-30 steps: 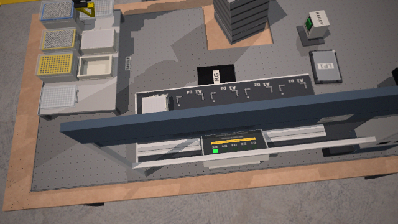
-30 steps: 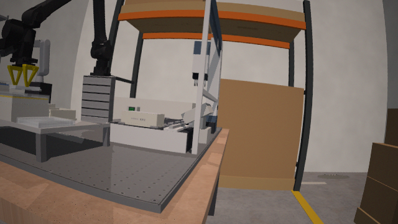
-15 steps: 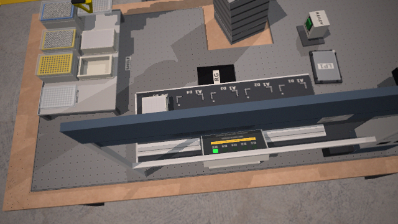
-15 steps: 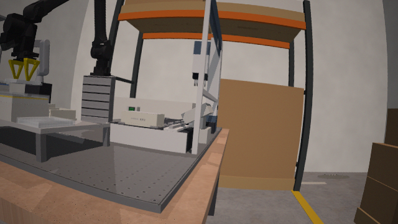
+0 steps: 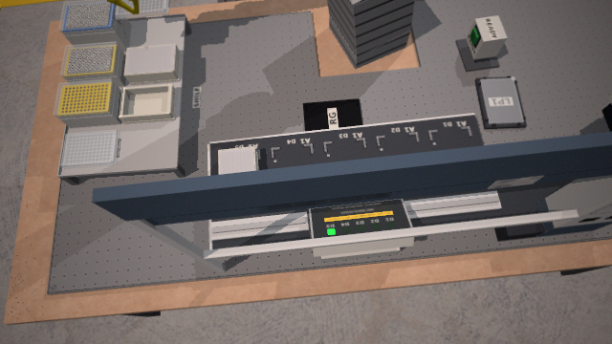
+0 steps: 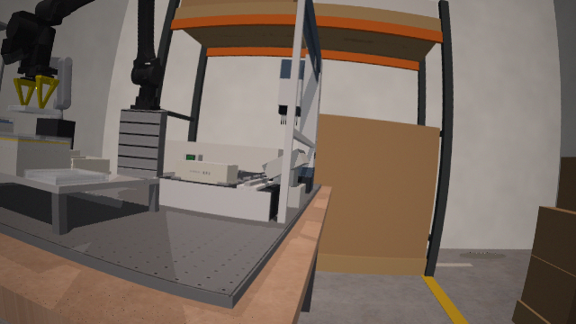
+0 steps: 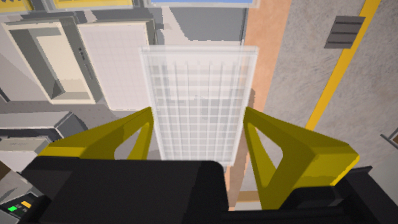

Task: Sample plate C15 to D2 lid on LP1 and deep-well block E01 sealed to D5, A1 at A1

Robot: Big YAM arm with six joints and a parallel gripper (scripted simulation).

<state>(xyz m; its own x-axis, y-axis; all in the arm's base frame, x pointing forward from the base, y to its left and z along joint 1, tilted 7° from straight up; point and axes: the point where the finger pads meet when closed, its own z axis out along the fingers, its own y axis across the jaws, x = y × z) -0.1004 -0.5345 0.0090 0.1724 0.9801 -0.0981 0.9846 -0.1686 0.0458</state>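
Observation:
My gripper [image 7: 198,112] is shut on a clear sample plate [image 7: 200,100], gripping its two long sides and holding it level above the far end of the shelf [image 5: 143,123]. In the exterior view the yellow fingers [image 6: 34,92] sit on the thin clear plate [image 6: 24,108]. In the top view only a bit of a yellow finger [image 5: 126,6] and of the plate [image 5: 150,5] show at the top edge. A white sealed deep-well block [image 5: 236,160] lies in D5. D2 [image 5: 406,134] and lid park LP1 [image 5: 500,101] are empty.
The shelf holds three tip racks [image 5: 88,59], a white sealed block [image 5: 150,62], an open reservoir [image 5: 145,102] and another clear plate [image 5: 89,148]. The regrip nest RG [image 5: 332,116] is empty. The READY key [image 5: 488,35] stands at the far right. A blue gantry bar [image 5: 354,172] spans the deck.

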